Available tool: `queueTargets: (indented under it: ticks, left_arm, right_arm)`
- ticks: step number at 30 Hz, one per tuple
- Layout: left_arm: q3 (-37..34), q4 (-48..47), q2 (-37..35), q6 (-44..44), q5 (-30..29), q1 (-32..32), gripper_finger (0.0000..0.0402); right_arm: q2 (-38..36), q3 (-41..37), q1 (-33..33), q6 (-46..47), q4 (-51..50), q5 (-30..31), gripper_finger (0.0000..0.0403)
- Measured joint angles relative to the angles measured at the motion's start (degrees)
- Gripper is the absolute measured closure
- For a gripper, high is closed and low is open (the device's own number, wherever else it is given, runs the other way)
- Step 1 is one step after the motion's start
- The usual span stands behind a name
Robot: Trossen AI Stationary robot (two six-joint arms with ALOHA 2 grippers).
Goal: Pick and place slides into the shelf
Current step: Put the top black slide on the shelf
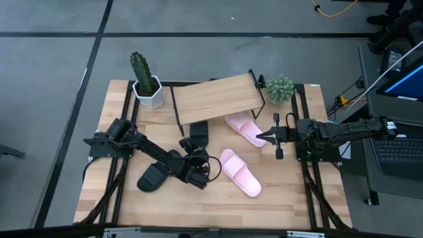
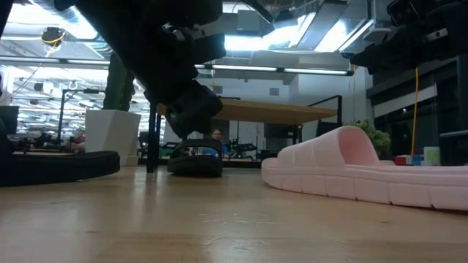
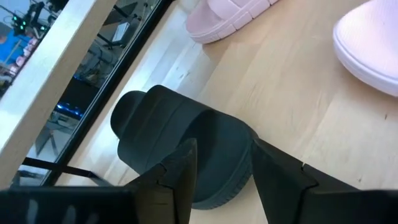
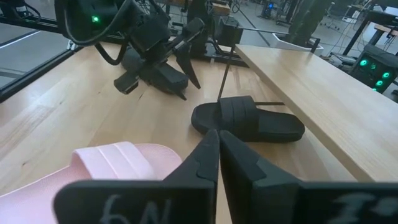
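Slide (image 1: 199,130) under shelf (image 1: 216,98); two slides (image 1: 240,172) beside.

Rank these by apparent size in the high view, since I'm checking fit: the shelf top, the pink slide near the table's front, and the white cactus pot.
1. Shelf top
2. Pink slide
3. White cactus pot
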Motion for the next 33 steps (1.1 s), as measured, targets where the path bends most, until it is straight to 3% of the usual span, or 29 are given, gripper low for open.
queueTargets:
  ticks: [11, 16, 23, 33]
  left_arm:
    - [-0.75, 0.07, -5.66, -0.75, -0.82, -3.34, 0.0266]
    - [-7.87, 7.59, -10.19, -1.35, 0.45, -3.67, 0.0267]
    - [-17.55, 27.34, -14.39, 13.26, 1.36, -2.54, 0.0267]
    - [-17.96, 28.73, -13.85, 19.48, 10.67, 3.91, 0.0267]
  right_arm:
    - [0.00, 0.02, 0.00, 0.00, -0.07, 0.02, 0.0394]
    - [0.01, 0.02, 0.01, 0.03, -0.08, 0.01, 0.0392]
    - [0.00, 0.02, 0.00, 0.07, -0.07, 0.02, 0.0383]
    - [0.00, 0.02, 0.01, 0.07, 0.04, 0.02, 0.0395]
